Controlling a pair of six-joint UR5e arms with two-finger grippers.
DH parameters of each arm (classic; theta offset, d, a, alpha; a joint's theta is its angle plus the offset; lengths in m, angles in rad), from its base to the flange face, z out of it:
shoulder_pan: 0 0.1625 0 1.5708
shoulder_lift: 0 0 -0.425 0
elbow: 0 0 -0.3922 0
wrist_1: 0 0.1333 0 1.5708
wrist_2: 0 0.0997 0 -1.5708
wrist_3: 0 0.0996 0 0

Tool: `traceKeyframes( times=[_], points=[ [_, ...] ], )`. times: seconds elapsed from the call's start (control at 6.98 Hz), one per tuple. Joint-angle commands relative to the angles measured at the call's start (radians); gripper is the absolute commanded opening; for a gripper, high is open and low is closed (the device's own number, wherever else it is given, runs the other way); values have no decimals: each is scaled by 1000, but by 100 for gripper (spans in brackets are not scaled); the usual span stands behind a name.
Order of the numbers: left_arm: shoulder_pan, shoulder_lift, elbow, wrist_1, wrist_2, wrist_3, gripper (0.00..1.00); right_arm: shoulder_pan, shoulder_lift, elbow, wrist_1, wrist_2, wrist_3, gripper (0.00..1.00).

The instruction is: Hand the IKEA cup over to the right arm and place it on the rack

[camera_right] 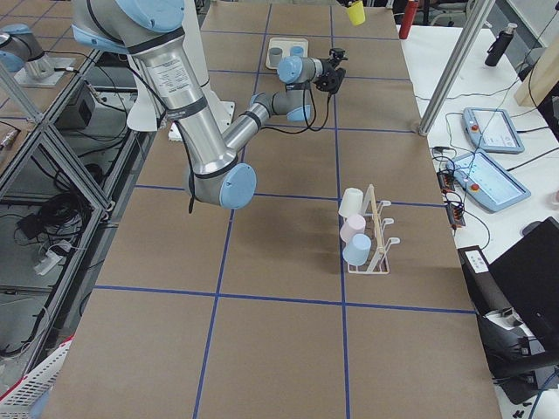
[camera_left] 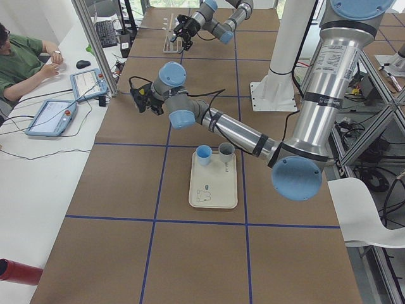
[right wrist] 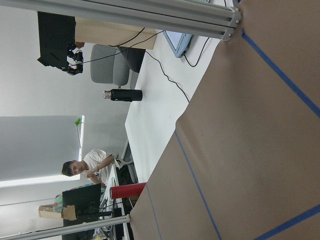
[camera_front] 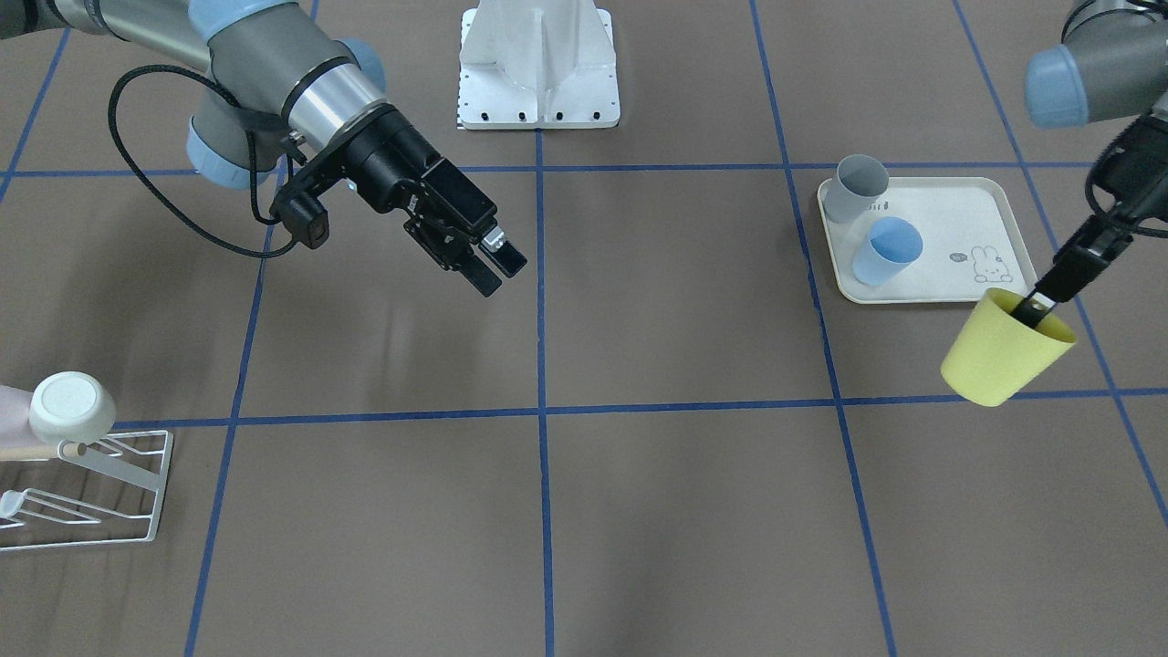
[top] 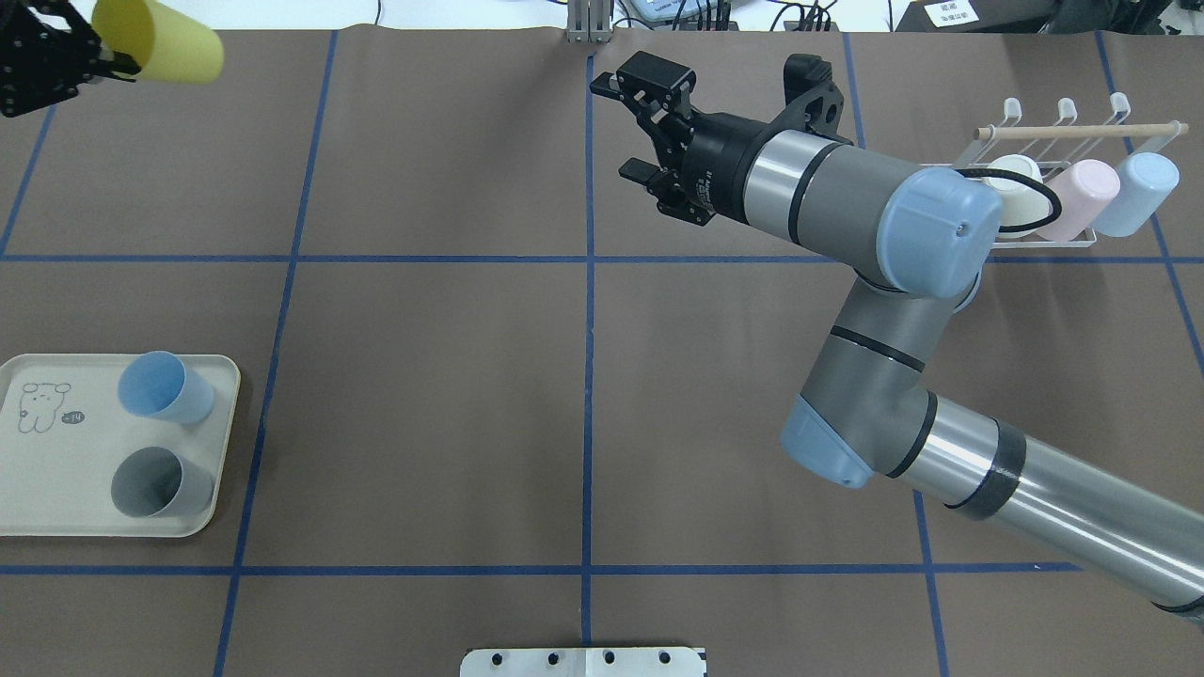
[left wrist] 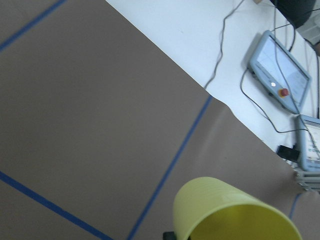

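The IKEA cup (camera_front: 999,356) is yellow and hangs tilted above the table, beyond the tray. My left gripper (camera_front: 1040,308) is shut on its rim, one finger inside the cup. In the overhead view the cup (top: 160,42) is at the far left corner, and it fills the bottom of the left wrist view (left wrist: 230,212). The right arm (top: 847,197) reaches over the table's middle, its gripper (camera_front: 500,274) open and empty, far from the cup. The white wire rack (top: 1063,141) stands at the far right with a white, a pink and a light-blue cup on it.
A cream tray (top: 56,470) near the left holds a blue cup (top: 160,387) and a grey cup (top: 155,481), both standing upright. The arms' white base plate (camera_front: 538,68) sits at the table's robot side. A person sits at a side desk (camera_left: 25,63).
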Motion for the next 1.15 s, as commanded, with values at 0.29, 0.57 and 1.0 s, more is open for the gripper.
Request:
traceKeyframes(
  times=[0.29, 0.57, 1.0],
  points=[
    [291, -22, 97, -645, 473, -485, 0, -10, 115, -69, 0, -3, 72, 99],
    [371, -65, 150, -777, 536, -506, 0, -20, 180, -109, 0, -1, 78, 99],
    [423, -104, 152, -788, 531, -502, 0, -26, 212, -123, 2, 1, 80, 99]
  ],
)
